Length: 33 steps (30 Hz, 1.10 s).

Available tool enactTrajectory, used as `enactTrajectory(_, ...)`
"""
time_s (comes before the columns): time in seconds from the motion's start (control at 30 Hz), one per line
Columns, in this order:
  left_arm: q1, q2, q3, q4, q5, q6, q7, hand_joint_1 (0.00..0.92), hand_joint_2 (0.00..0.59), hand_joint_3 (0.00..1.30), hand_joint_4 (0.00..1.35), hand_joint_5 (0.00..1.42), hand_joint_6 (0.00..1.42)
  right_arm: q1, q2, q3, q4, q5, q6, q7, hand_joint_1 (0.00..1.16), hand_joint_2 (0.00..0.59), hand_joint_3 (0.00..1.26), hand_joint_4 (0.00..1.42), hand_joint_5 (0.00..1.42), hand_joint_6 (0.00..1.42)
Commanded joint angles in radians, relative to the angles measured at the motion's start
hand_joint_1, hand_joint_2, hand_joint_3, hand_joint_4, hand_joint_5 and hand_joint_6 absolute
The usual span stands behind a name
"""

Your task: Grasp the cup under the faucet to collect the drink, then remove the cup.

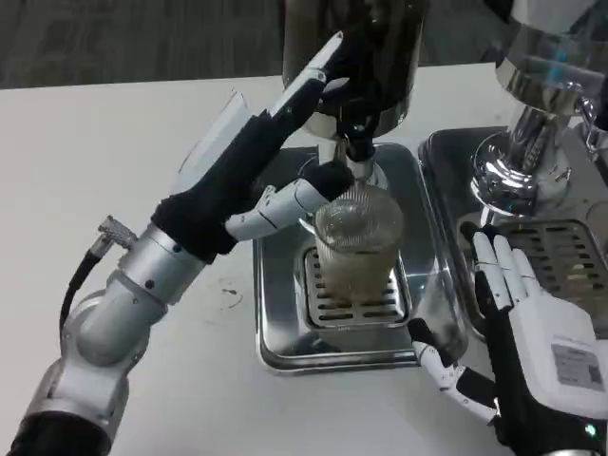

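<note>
The cup (357, 249), a ribbed clear glass, stands upright on the slotted grate of the drip tray (285, 313), directly beneath the faucet (357, 152) of the dark dispenser (353, 52). It holds a pale liquid in its lower part. The left hand (261, 166) reaches in from the left of the cup, its long fingers (313, 76) extended up alongside the dispenser body and its thumb overlapping the cup's upper left rim in the picture. The fingers are spread wide and do not enclose the cup; whether the thumb actually presses on the glass cannot be told. The right hand (537, 337) lies with its white back up at the right edge of the drip tray, its fingers (499, 261) straight, slightly apart and pointing away from the robot, holding nothing. Its thumb extends toward the front right corner of the tray, near the rim. A second, chrome dispenser (541, 104) stands on its own tray (446, 152) to the right, just beside the first. Both trays rest on the white surface (114, 161).
</note>
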Motion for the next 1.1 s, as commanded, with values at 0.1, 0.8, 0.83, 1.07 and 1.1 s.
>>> enactTrajectory(0.1, 0.054, -0.007, -0.015, -0.037, 0.019, -0.028, -0.019, 0.0, 0.14, 0.06, 0.0, 0.2, 0.15, 0.0, 0.0, -0.008, 0.001, 0.001, 0.0, -0.005, 0.43, 0.343, 0.02, 0.0, 0.04, 0.22)
enactTrajectory(0.8, 0.086, 0.078, -0.014, -0.139, 0.317, -0.123, 0.127, 0.0, 0.147, 0.1, 0.0, 0.22, 0.16, -0.017, 0.004, -0.004, 0.03, 0.006, -0.009, -0.011, 0.43, 0.343, 0.02, 0.0, 0.04, 0.22)
enactTrajectory(0.83, 0.085, 0.083, -0.017, -0.135, 0.331, -0.125, 0.139, 0.0, 0.148, 0.1, 0.0, 0.22, 0.16, -0.018, 0.004, -0.003, 0.031, 0.005, -0.009, -0.012, 0.43, 0.343, 0.02, 0.0, 0.04, 0.22)
enactTrajectory(1.07, 0.083, 0.119, -0.036, -0.146, 0.49, -0.144, 0.258, 0.0, 0.149, 0.1, 0.0, 0.22, 0.17, -0.011, 0.008, 0.002, 0.028, -0.009, -0.002, -0.024, 0.43, 0.349, 0.02, 0.0, 0.04, 0.22)
enactTrajectory(1.1, 0.084, 0.122, -0.039, -0.148, 0.5, -0.145, 0.271, 0.0, 0.15, 0.11, 0.0, 0.22, 0.17, -0.011, 0.009, 0.003, 0.028, -0.009, -0.001, -0.025, 0.43, 0.349, 0.02, 0.0, 0.04, 0.22)
